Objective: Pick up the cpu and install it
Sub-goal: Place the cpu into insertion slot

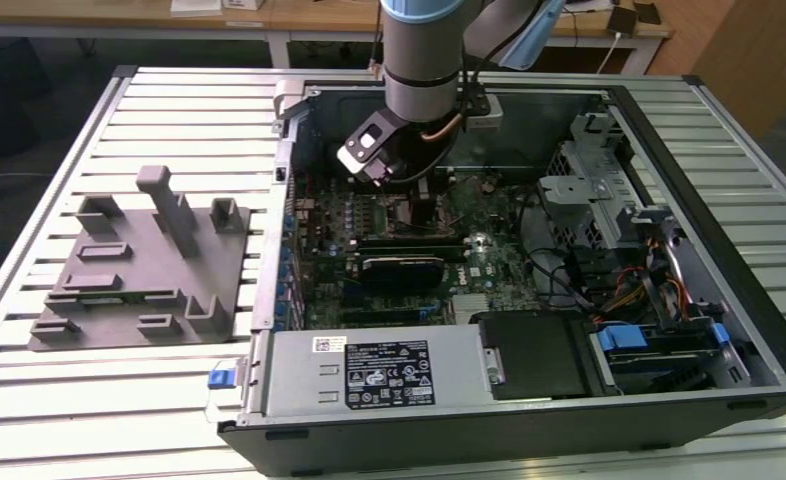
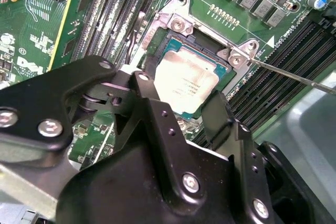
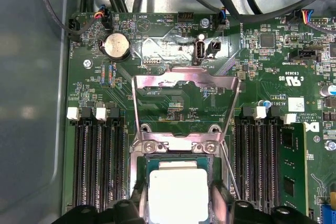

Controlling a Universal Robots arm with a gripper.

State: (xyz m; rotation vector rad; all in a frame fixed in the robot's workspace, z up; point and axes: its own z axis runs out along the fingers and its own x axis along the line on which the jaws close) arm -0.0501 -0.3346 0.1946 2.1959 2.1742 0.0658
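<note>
The cpu is a small square chip with a silvery top, lying in the motherboard socket inside the open computer case. My gripper reaches straight down over it, one black finger against each of two opposite sides. In the second wrist view the cpu sits level with the socket frame, and the gripper has its fingers flanking it. In the exterior view the arm's wrist hangs low over the board, with the gripper near the back of the case.
The socket's metal load plate stands swung open, and its thin wire lever is raised beside the socket. Black memory slots flank the socket, and one memory stick stands nearby. A grey moulded tray lies on the slatted table at the exterior view's left.
</note>
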